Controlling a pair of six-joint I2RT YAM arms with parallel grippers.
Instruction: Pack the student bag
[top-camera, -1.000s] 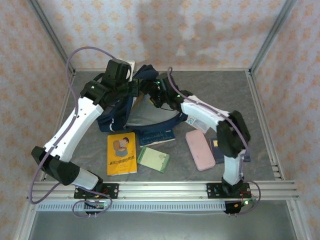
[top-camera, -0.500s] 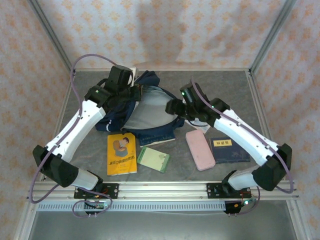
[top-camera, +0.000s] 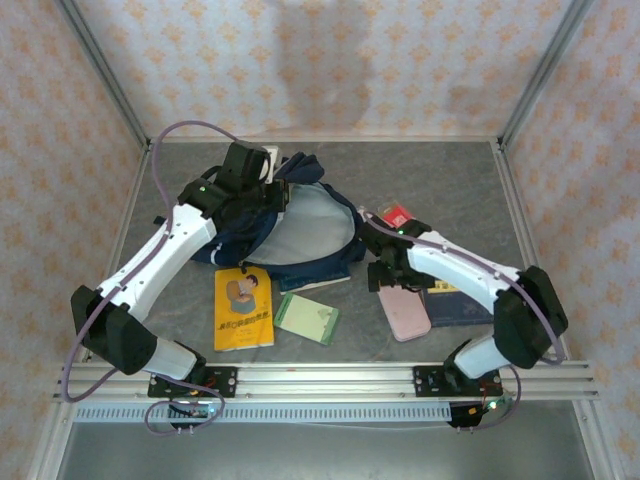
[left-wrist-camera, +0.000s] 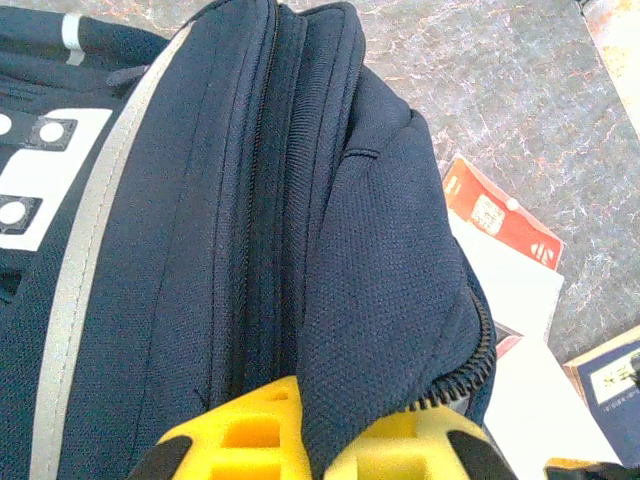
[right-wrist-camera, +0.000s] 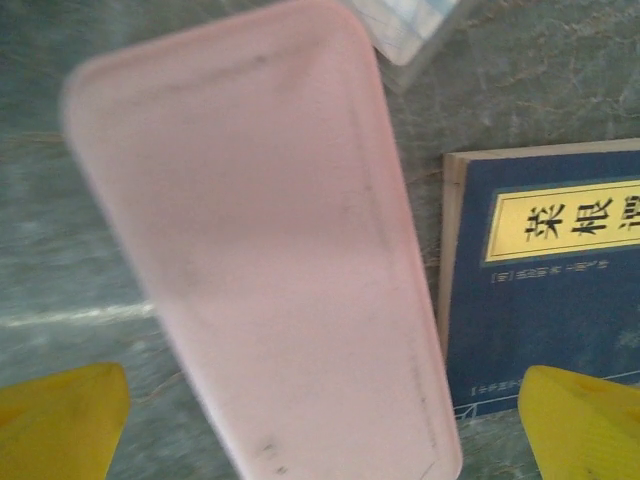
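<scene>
The student bag is a navy backpack lying at the table's middle with its grey lining showing through the open mouth. My left gripper is shut on the bag's zipper-edge fabric, which is pinched between the yellow fingers and held up. My right gripper hovers open just right of the bag, above the far end of a pink pencil case. In the right wrist view the pink case lies between the widely spread fingertips, untouched.
A navy book lies right of the pink case. A yellow book and a green notebook lie in front of the bag. A red packet sits by the bag's right side. Frame posts line the table's edges.
My right arm has pulled back from the bag's mouth toward the near right, now over the pink case, with its jaws spread wider. The left gripper keeps its hold on the bag.
</scene>
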